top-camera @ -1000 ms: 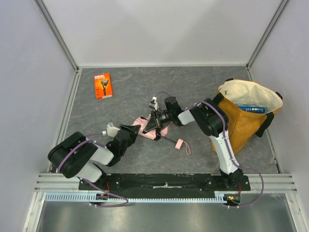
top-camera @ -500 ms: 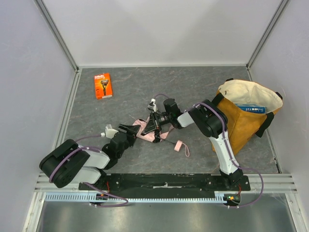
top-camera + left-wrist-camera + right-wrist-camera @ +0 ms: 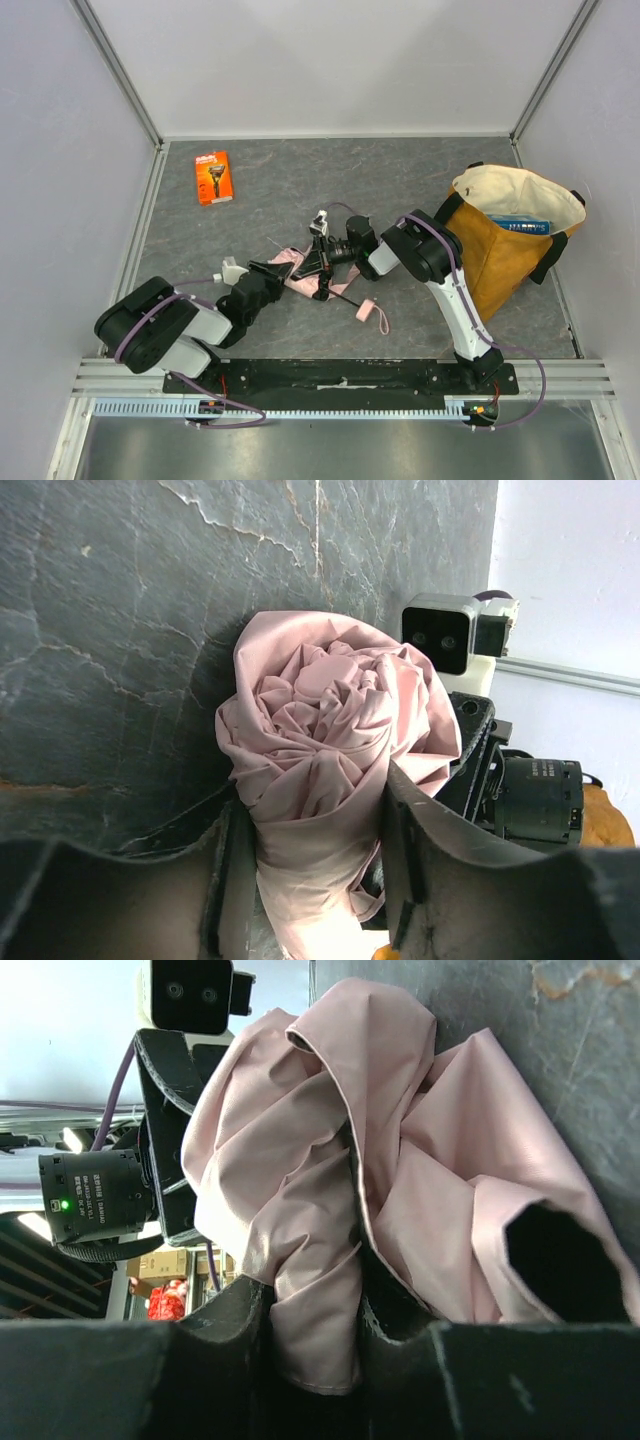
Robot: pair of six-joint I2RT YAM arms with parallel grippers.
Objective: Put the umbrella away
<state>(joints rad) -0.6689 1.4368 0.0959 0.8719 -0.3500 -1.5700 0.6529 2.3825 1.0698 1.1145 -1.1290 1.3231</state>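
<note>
within the last second the umbrella (image 3: pixel 303 272) slid a little toward the near edge of the table (image 3: pixel 400 170), and its handle (image 3: pixel 366 308) trailed down with it. the right arm leaned in further, while the left arm dipped back and returned. the left gripper (image 3: pixel 312 800) had pink fabric filling the gap and touching both fingers, so it was clamped on the crumpled canopy. the right gripper (image 3: pixel 312 1305) pinched a fold of the same cloth. we judged the bundling unfinished, as the umbrella lay well apart from the tote bag (image 3: pixel 500 262). the orange razor pack seemed to read "harry's". the print on a blue box in the bag was too small to read.
</note>
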